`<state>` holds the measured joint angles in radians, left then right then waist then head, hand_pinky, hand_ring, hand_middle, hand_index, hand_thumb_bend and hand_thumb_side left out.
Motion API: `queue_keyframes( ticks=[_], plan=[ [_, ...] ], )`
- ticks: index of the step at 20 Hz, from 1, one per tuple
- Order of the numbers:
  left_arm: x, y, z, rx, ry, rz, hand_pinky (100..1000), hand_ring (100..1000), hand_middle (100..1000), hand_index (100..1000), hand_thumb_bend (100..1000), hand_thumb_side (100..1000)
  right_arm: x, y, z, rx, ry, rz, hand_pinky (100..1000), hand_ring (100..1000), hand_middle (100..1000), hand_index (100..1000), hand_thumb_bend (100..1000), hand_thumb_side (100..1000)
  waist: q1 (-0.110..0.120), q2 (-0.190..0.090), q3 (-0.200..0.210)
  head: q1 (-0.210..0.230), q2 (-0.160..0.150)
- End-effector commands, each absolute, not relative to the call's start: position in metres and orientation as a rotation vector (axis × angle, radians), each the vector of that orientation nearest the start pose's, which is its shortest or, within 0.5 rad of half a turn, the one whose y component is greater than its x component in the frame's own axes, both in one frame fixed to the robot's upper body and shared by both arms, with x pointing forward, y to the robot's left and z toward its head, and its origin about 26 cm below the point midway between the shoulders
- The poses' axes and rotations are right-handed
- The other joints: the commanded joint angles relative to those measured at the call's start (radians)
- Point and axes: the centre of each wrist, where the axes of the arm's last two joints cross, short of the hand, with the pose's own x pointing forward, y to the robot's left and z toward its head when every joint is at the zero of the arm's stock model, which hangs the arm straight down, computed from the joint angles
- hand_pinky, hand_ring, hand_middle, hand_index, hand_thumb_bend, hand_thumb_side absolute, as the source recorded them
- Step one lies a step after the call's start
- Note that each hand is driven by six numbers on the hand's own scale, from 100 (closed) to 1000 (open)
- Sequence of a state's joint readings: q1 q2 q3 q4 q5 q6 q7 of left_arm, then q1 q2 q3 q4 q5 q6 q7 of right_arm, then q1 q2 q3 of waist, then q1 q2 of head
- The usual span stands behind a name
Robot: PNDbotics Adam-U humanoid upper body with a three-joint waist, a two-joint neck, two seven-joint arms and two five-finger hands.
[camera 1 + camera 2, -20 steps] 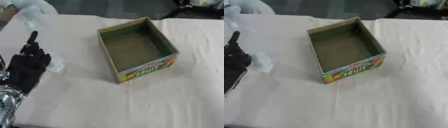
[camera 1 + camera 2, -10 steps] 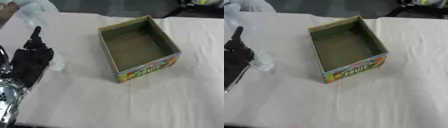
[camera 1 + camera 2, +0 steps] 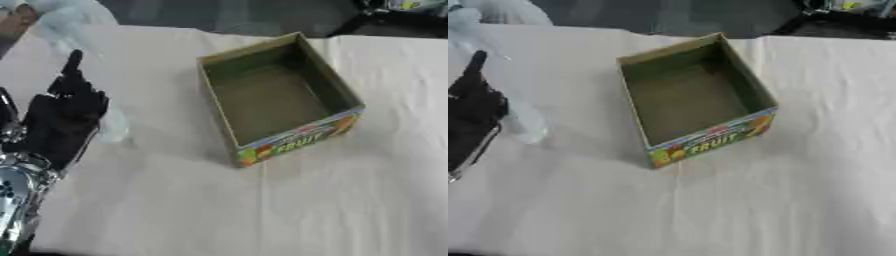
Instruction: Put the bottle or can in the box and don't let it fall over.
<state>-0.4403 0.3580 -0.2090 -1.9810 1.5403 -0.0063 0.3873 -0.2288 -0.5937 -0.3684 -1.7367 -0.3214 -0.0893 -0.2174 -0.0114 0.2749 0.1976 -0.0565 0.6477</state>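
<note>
The left robot hand [image 3: 63, 117] sits at the left edge of the worktop [image 3: 262, 210], back of the hand toward the camera, one finger sticking straight up and the rest looking bent. Honestly I can't tell whether it's closed on anything, since the palm side is hidden.

Just to the right of that hand, touching or nearly touching it, is a pale, see-through bottle [image 3: 522, 122] (at least that's my read; it's a faint, washed-out shape against the white cloth). It looks roughly upright, so its long axis runs vertical, but the outline is too soft to be sure, and I can't make out a cap or a label.

Further right, well apart from the bottle, is the open box [image 3: 276, 95] with the fruit print on its near end. It lies at an angle, long side running away from the camera, and nothing is inside.

So the carry would go left to right, and the left hand is clearly the nearer one. The right hand doesn't show in either view.
</note>
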Motion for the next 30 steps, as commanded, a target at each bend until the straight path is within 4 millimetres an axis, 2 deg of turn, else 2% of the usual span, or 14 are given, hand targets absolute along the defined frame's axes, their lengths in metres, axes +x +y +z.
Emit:
queue_keyframes(
  ticks=[1,30],
  plan=[
    [0.305,0.202,0.229,-1.309,-1.488,0.478,100,100,191,1000,392,1000,0.295,-0.427,0.216,-0.540,-2.214,-0.159,818,893,1000,976,100,775,-0.001,-0.013,-0.002,0.004,-0.015],
    [0.308,0.204,0.252,-1.283,-1.465,0.537,100,100,182,1000,383,1000,0.296,-0.427,0.214,-0.527,-2.212,-0.155,820,896,1000,976,100,780,-0.001,-0.001,-0.015,0.017,-0.024]
  ],
)
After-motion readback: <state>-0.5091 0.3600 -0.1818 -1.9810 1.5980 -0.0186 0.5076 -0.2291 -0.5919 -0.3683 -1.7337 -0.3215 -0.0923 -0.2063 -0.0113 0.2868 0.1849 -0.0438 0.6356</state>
